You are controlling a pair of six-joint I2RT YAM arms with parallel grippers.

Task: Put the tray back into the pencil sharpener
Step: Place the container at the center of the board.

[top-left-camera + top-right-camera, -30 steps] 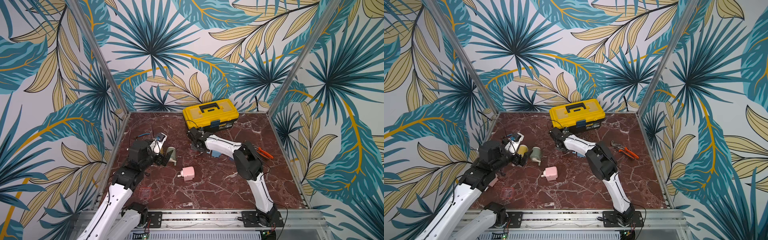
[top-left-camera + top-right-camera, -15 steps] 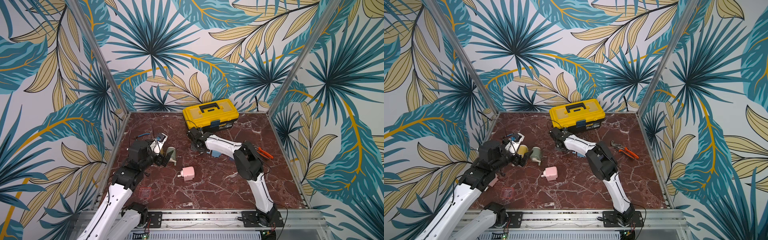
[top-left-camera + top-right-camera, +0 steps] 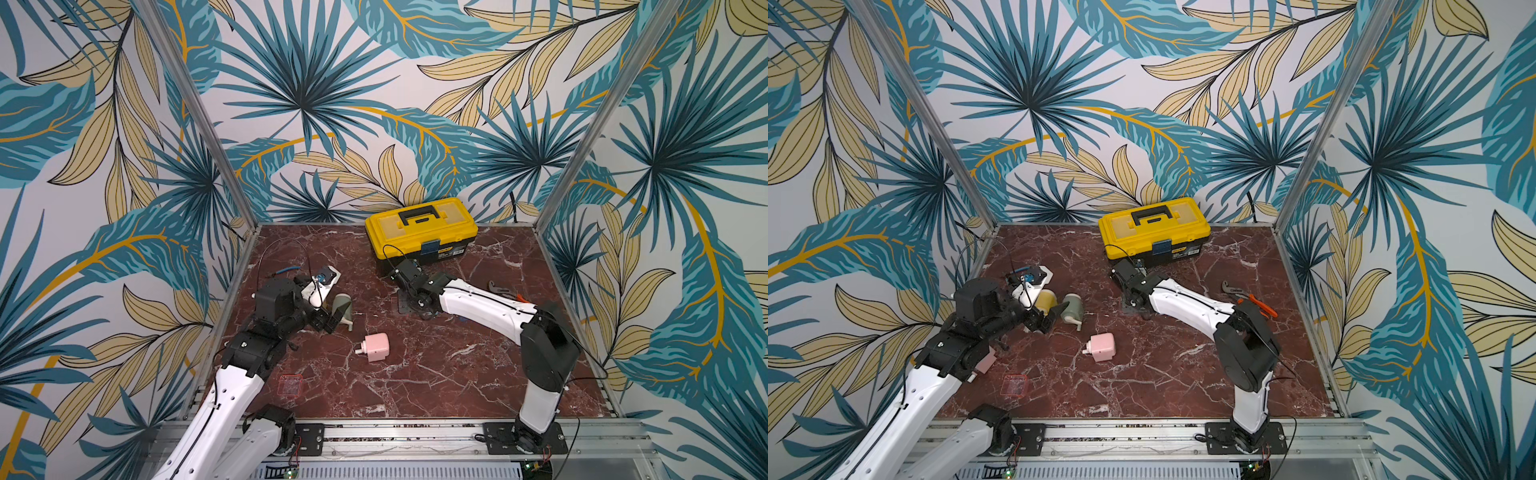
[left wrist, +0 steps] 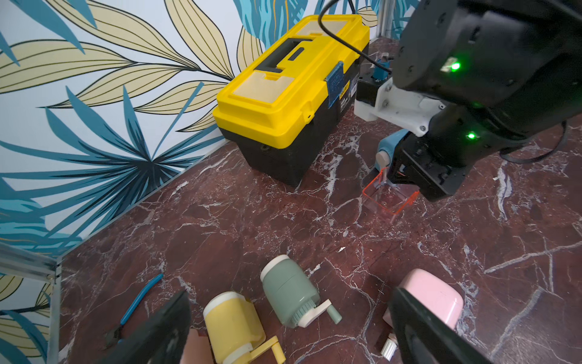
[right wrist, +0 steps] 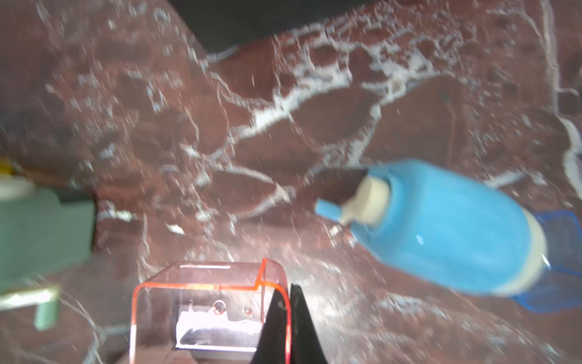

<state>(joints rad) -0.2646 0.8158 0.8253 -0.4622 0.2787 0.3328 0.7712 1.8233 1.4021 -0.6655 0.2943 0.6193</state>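
A clear orange-edged tray (image 5: 201,283) sits low over the table, also seen in the left wrist view (image 4: 389,198). My right gripper (image 5: 289,286) is shut on one of its side walls. A blue pencil sharpener (image 5: 447,227) lies close beside it, with a blue tray in its end. My left gripper (image 4: 289,294) hovers open over a green sharpener (image 4: 288,293) and a yellow one (image 4: 233,321), holding nothing. A pink sharpener (image 3: 376,347) lies on its side mid-table. In both top views the right arm hides the held tray.
A second clear red tray (image 3: 290,384) lies near the front left. A yellow toolbox (image 3: 419,226) stands at the back, just behind the right gripper (image 3: 409,305). Orange-handled pliers (image 3: 505,291) lie at the right and blue-handled cutters (image 4: 138,299) at the left wall.
The right gripper's jaws have come together the last bit on the tray wall. The right arm has also risen and shifted; the left arm has barely moved.
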